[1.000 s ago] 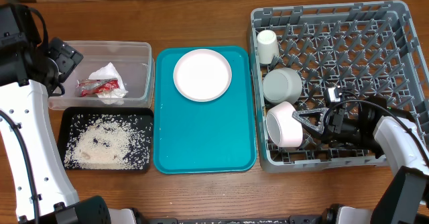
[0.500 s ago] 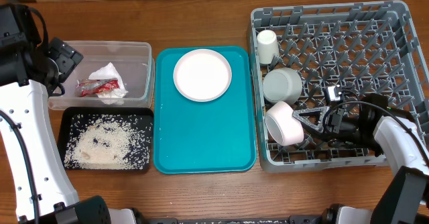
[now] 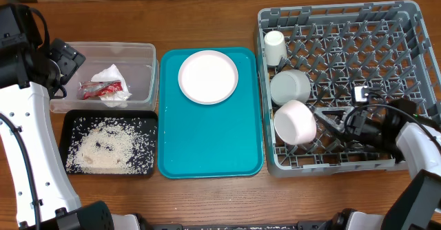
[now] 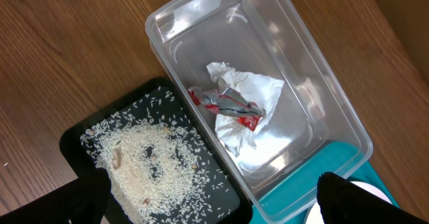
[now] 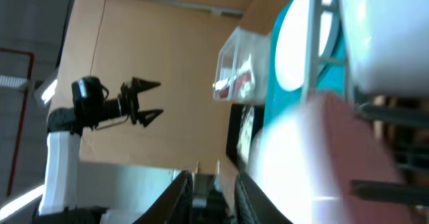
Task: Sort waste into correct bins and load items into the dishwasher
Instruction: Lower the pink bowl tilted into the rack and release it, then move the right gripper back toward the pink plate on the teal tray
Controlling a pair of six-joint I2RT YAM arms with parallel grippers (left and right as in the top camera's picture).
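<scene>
In the grey dish rack point(image 3: 386, 30) stand a white cup point(image 3: 274, 45) and two white bowls, one point(image 3: 289, 87) behind the other point(image 3: 295, 122). My right gripper point(image 3: 325, 122) sits just right of the nearer bowl point(image 5: 295, 170) and apart from it, jaws a little open and empty point(image 5: 213, 197). The pale plate point(image 3: 208, 76) lies on the teal tray point(image 3: 207, 140). The clear tub point(image 3: 141, 51) holds the white napkin point(image 4: 248, 90) and red wrapper point(image 4: 231, 106). Rice point(image 4: 144, 160) fills the black tray point(image 3: 69, 123). My left gripper point(image 4: 214, 207) hangs wide open above both bins.
The left arm's white link point(image 3: 31, 140) runs along the table's left edge. The rack's upright pegs point(image 3: 358, 58) surround the right gripper. Bare wooden table point(image 3: 207, 16) lies behind the trays. A cardboard wall point(image 5: 167, 36) stands at the back.
My right gripper has let go of the nearer bowl's rim, opened slightly and drawn back to the right. The bowl is still tipping in the rack. The left arm has not moved.
</scene>
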